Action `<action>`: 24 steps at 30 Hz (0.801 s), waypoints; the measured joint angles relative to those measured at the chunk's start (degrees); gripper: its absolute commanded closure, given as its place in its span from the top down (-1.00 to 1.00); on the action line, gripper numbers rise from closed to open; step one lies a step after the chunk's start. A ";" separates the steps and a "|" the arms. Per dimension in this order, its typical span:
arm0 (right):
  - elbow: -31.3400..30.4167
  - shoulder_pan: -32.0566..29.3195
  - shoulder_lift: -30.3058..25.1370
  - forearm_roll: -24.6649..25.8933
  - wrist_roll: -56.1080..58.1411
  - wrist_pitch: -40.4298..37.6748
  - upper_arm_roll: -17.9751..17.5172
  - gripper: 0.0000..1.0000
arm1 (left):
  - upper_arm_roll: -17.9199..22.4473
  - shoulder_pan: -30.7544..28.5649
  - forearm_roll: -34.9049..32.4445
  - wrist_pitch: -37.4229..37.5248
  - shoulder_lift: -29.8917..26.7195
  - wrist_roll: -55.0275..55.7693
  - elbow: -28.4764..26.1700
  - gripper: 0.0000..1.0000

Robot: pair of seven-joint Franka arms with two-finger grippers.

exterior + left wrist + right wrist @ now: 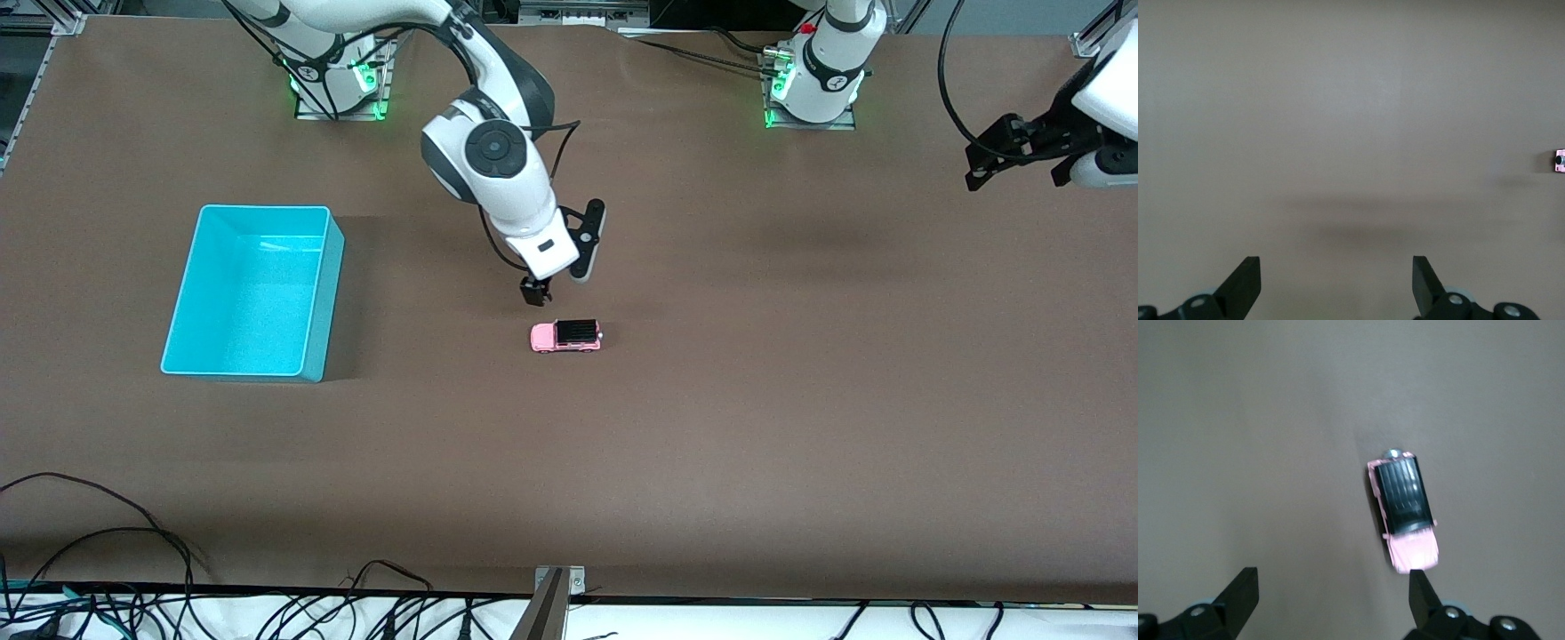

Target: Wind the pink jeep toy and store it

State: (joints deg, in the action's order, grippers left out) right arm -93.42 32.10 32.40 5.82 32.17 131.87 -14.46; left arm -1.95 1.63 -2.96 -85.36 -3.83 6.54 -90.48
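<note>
Right gripper [536,292] open, over counter [711,400] just beside jeep [566,336]; left gripper [1013,164] open, waiting at counter's end

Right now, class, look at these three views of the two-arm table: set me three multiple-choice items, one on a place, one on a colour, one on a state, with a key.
1. Where does the pink jeep toy sit?
A. in the bin
B. on the table
C. between fingers

2. What colour is the bin?
A. turquoise
B. red
C. yellow

3. How are the right gripper's fingers?
A. shut on the toy
B. shut on nothing
C. open

Key: 1 B, the toy rests on the brown table, apart from the bin. 2 A, its walls are turquoise. 3 C, the right wrist view shows its fingers spread above the toy, not touching it.
</note>
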 measured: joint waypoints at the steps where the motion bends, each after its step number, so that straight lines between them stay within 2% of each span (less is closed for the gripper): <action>1: 0.00 0.30 0.63 1.02 0.18 0.71 0.00 1.00 | 0.79 0.68 0.03 0.06 0.20 0.01 0.17 1.00; 5: -0.02 0.98 3.28 4.13 0.41 4.23 0.01 1.00 | 1.77 1.56 0.24 0.21 0.47 0.06 0.48 1.00; 12: 0.03 1.00 6.87 5.41 1.10 9.13 0.39 1.00 | 0.77 0.82 0.33 0.44 0.46 0.26 0.76 1.00; 20: 2.01 0.95 9.86 7.67 1.25 11.93 0.79 1.00 | -6.22 -5.87 0.34 0.60 0.47 0.47 0.76 1.00; 24: 4.18 0.92 11.93 9.37 1.25 12.15 0.83 1.00 | -7.21 -6.87 0.34 0.73 0.55 0.54 0.76 1.00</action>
State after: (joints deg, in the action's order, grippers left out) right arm -89.24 33.01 44.33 15.19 33.42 144.01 -13.63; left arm -9.16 -5.24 -2.62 -84.63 -3.28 7.08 -89.72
